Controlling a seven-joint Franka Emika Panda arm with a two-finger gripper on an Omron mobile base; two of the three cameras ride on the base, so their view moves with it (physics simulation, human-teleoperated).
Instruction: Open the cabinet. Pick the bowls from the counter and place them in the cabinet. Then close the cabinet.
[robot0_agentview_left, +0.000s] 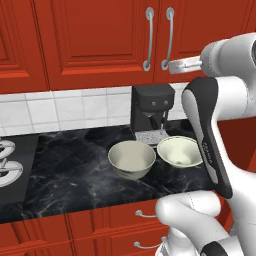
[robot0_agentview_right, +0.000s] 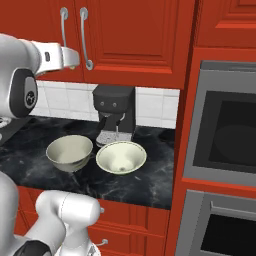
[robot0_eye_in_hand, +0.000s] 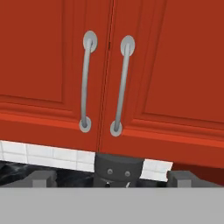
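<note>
The red cabinet (robot0_agentview_left: 100, 40) hangs above the counter with both doors shut. Its two curved silver handles (robot0_eye_in_hand: 86, 81) (robot0_eye_in_hand: 121, 85) meet at the centre. My gripper (robot0_agentview_left: 173, 66) (robot0_agentview_right: 74, 59) is raised in front of the doors, just below the handles' lower ends, and touches nothing. In the hand view its fingertips (robot0_eye_in_hand: 41, 176) stand wide apart, so the gripper (robot0_eye_in_hand: 113, 178) is open and empty. Two cream bowls sit side by side on the black marble counter (robot0_agentview_left: 70, 165): a deeper bowl (robot0_agentview_left: 131, 159) (robot0_agentview_right: 69, 152) and a wider, green-rimmed bowl (robot0_agentview_left: 180, 151) (robot0_agentview_right: 121, 157).
A black coffee machine (robot0_agentview_left: 152, 107) (robot0_agentview_right: 114, 112) stands against the white tiled wall right behind the bowls. A stove (robot0_agentview_left: 7, 165) lies at the counter's left end. A built-in oven (robot0_agentview_right: 225, 130) fills the tall unit to the right. Red drawers (robot0_agentview_left: 135, 215) run below the counter.
</note>
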